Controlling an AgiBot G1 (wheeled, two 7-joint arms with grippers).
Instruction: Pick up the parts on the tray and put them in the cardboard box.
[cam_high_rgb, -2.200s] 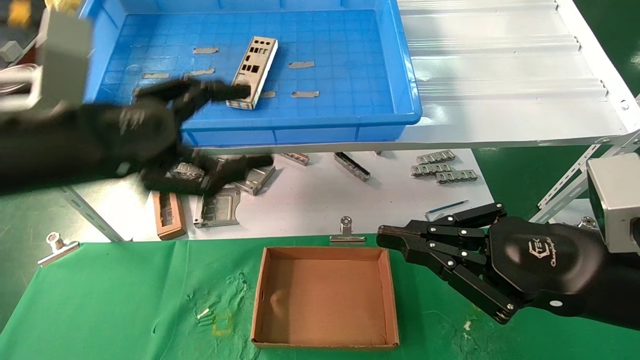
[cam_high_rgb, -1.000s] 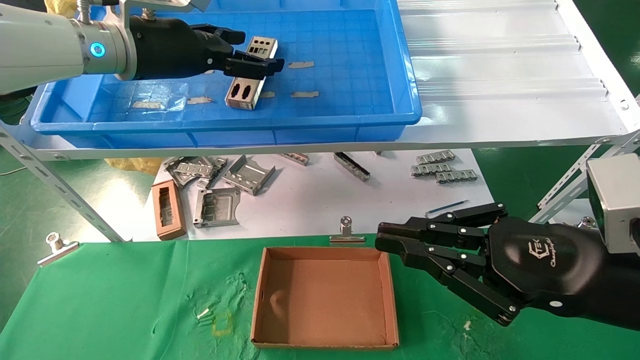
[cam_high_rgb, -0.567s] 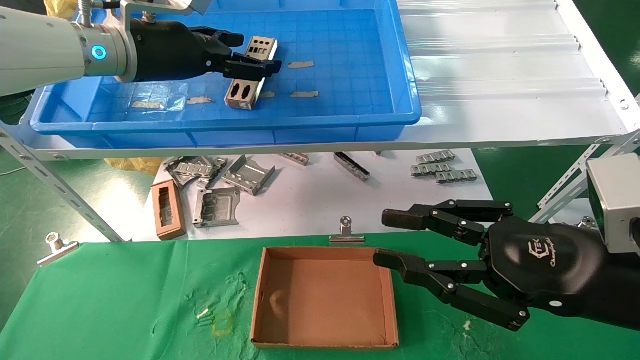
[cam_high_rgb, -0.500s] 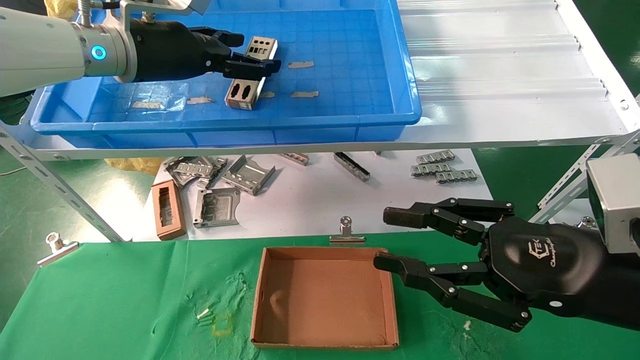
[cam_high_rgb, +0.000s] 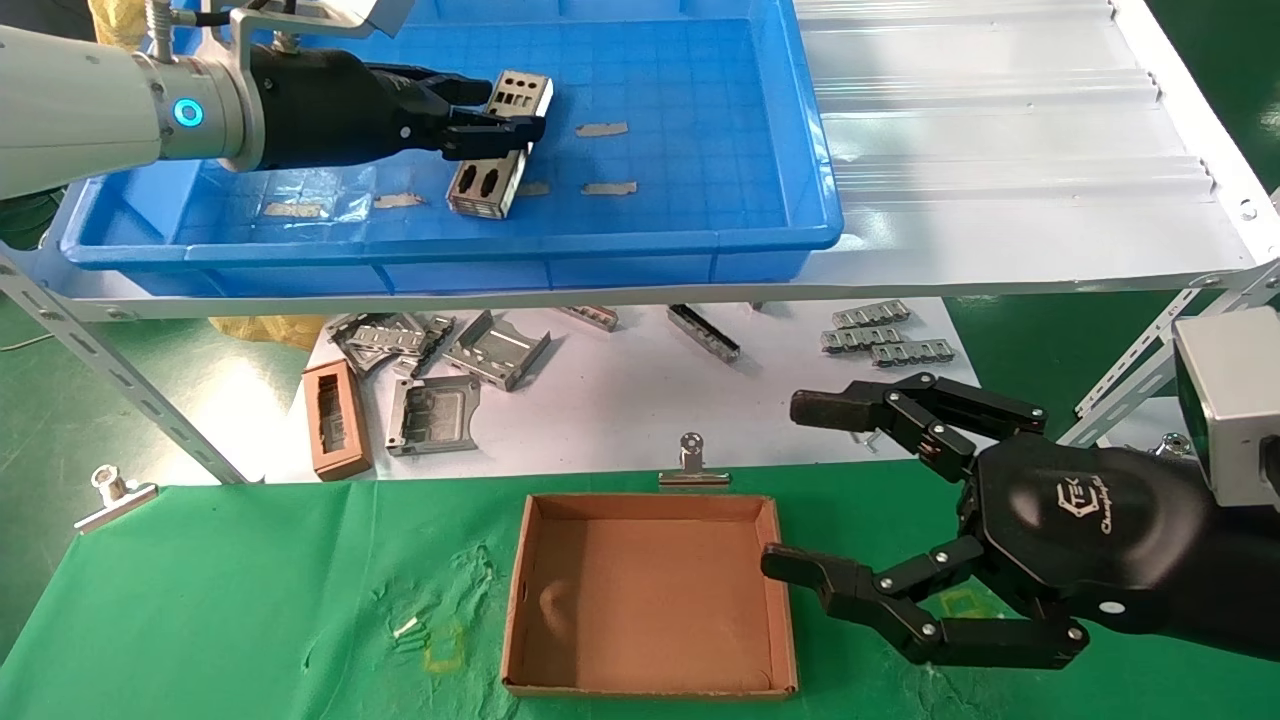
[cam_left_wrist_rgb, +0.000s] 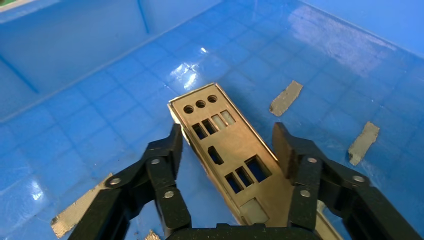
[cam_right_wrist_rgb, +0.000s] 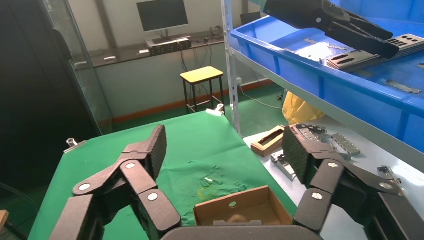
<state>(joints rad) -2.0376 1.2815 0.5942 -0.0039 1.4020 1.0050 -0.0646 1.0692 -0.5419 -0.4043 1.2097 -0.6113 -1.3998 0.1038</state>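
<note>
Part (cam_high_rgb: 498, 145) lay lengthwise between your left gripper's (cam_high_rgb: 497, 132) spread fingers; right gripper (cam_high_rgb: 806, 490) gaped beside box (cam_high_rgb: 648, 672).

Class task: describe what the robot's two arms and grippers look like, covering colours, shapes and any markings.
Both grippers are glossy black, with two jointed link fingers studded with silver rivets. The left gripper sits on a white-grey arm with a glowing blue ring light and a metal bracket above. The right gripper has a rounded black housing bearing a white logo, with a silver-grey box behind it.
</note>
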